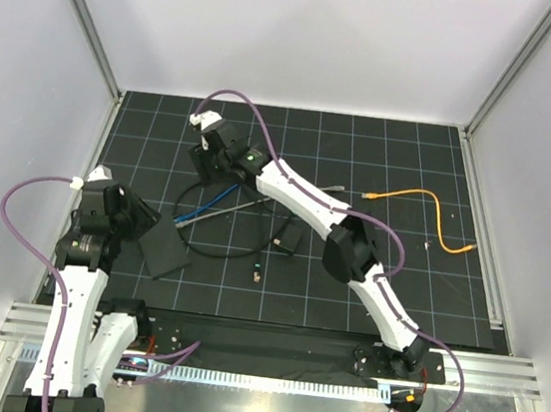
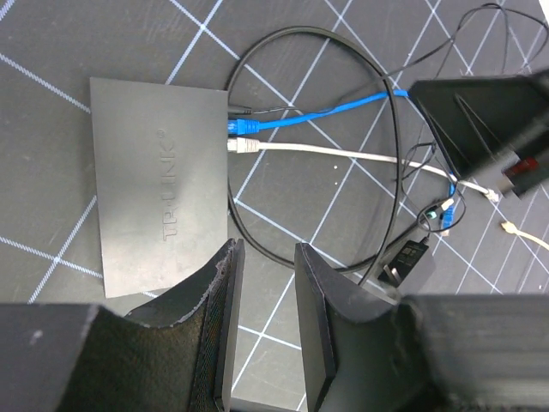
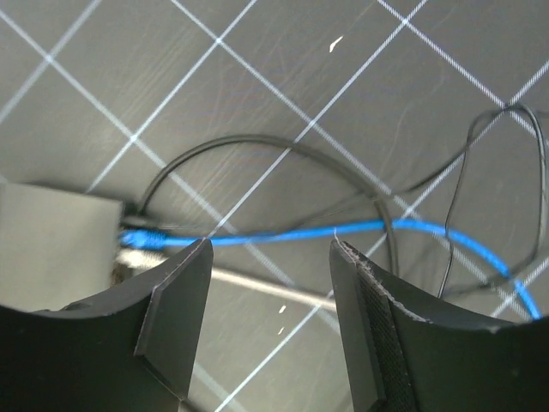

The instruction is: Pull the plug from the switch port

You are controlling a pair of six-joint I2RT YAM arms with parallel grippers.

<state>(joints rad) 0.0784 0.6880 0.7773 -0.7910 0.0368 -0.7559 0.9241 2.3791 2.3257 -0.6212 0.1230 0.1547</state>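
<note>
step: the reach for a plug, as I judge it; the blue plug [image 2: 244, 126] and the white plug [image 2: 244, 147] both sit in the switch [image 2: 159, 197], so nothing is pulled out yet
switch: flat on the grid floor at the left of the table, just in front of the left arm, with its sockets on the edge that faces the table's middle
plugged edge: a thin black cord [image 2: 240, 109], the blue plug and the white plug sit side by side there; which one is meant I cannot tell
next move: probably the left gripper [image 2: 267, 266] steadies the box while the right gripper [image 3: 270, 253] comes in close to the socket, closes on the plug's body, not the cable, and draws straight away from the edge; a pull from farther out would likely drag the light box along
left arm: folded close to its base, wrist tipped down over the switch's far left end
left gripper: jaws partly apart with only floor showing between them; one finger [image 2: 221, 335] overlaps the switch's corner, and whether it touches I cannot tell
right arm: stretched on a diagonal across the table toward the left, elbow raised, wrist turned down above the cable loop
right gripper: jaws wide apart and empty, hanging over the blue cable [image 3: 300, 233], out along its run and not at the plug
farther right: a small black block [image 1: 292, 238] lies beside the right forearm, and an orange cable [image 1: 403, 192] lies loose, well apart from the switch
</note>
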